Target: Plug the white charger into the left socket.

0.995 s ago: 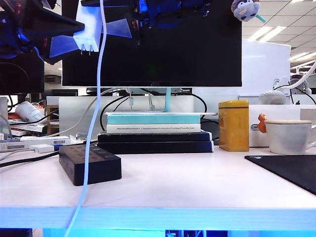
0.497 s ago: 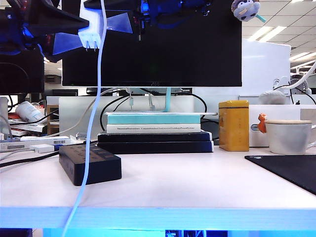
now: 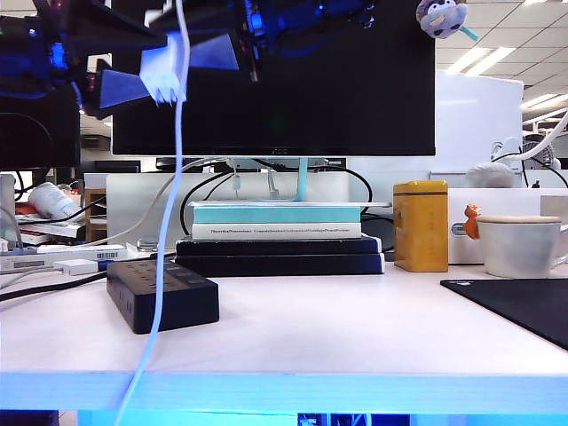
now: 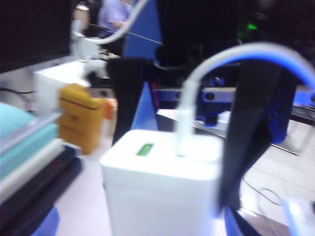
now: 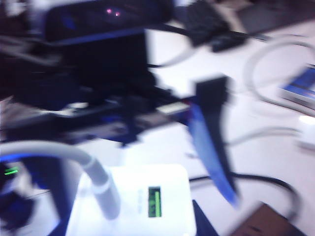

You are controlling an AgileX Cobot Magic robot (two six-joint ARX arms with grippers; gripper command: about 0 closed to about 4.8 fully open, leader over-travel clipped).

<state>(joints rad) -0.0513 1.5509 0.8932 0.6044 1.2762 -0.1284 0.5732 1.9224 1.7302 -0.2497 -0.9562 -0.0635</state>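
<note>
The white charger [image 3: 164, 67] hangs tilted high over the left of the table, prongs down, between both grippers. Its white cable [image 3: 163, 266] drops past the power strip [image 3: 162, 293] to the table's front edge. My right gripper [image 3: 177, 58] is shut on the charger [image 5: 133, 201], fingers against both its sides. My left gripper [image 3: 146, 80] stands open around the charger [image 4: 162, 187], with a gap on one side. The left socket is at the strip's far left end [image 3: 133, 265]; its slots show only dimly.
A black monitor fills the back above a stack of books [image 3: 277, 235]. A yellow tin [image 3: 420, 224], a white mug [image 3: 519, 244] and a black mat [image 3: 524, 306] are on the right. Cables and small boxes [image 3: 62, 259] lie at the far left.
My left gripper has spread its jaws off the charger. The charger has tipped and shifted slightly right in the right gripper's hold.
</note>
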